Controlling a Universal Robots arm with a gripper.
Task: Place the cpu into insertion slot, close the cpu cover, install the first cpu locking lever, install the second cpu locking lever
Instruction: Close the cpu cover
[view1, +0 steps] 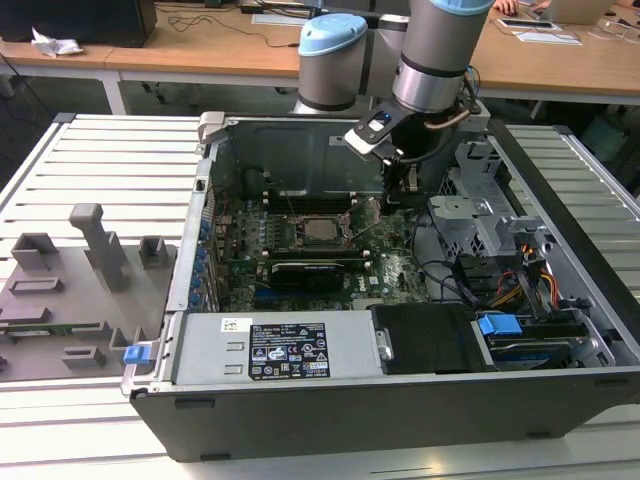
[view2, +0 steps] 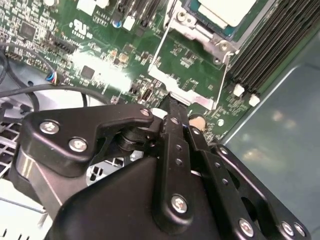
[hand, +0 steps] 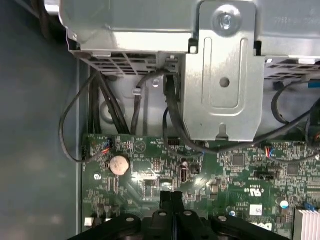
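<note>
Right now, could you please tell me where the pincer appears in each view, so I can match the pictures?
Exterior view: the pincer hangs inside the open case, over the green circuit board.
Second wrist view: black, shut, foreground, tips over that board.
First wrist view: its shut tips point over the board.
Shared landmark: the green circuit board.

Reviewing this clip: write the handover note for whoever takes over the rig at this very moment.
Tool: shut, holding nothing clearly; its tips are at the free edge of the cpu cover, contact unclear.
Cpu: lies in the insertion slot.
Cpu cover: open, hinged away from the slot toward the tool.
Done: cpu placed.
Left: closing the cover, then both locking levers.
</note>
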